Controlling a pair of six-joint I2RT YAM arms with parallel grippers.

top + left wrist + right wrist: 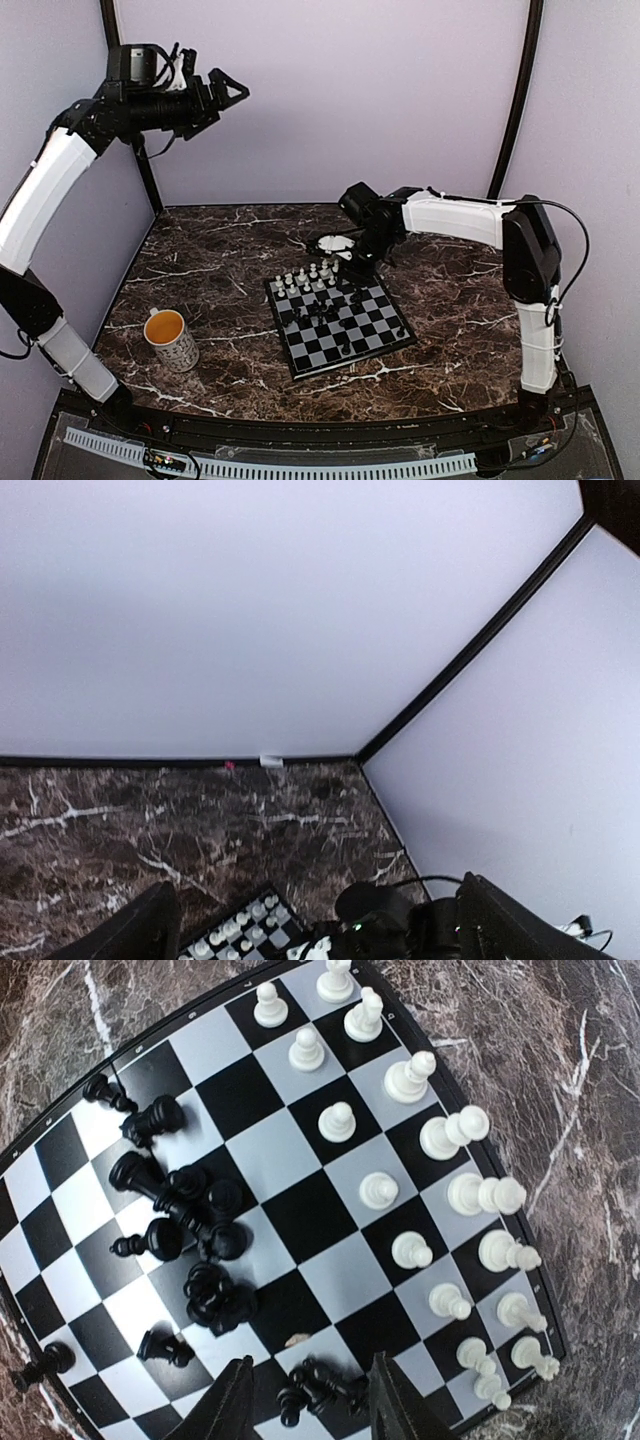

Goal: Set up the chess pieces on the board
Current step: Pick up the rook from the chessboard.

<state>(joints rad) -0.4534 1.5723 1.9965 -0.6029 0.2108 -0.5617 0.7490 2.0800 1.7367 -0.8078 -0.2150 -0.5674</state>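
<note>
The board point(322, 352) lies mid-table, white chess pieces point(308, 277) ranked along its 11 o'clock edge and black chess pieces point(328, 312) heaped at its centre, with the right gripper point(348, 260) over its 12 o'clock rim, jaws parted and empty, and the left gripper point(226, 90) raised at 10 o'clock, spread wide, holding nothing.

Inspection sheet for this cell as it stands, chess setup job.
Surface: dark white-veined marble tabletop.
Job's things: small black-and-pale checked chessboard lies flat; white chess pieces upright in two rows along one edge; black chess pieces jumbled mid-board, several tipped.
Clutter: white patterned mug, orange inside, left of board, apart.
Grippers: left gripper raised high, open, empty; right gripper open above black pieces, empty.
Cables: black cable loops off right arm elbow.
Surroundings: pale lilac walls, black frame posts.
</note>
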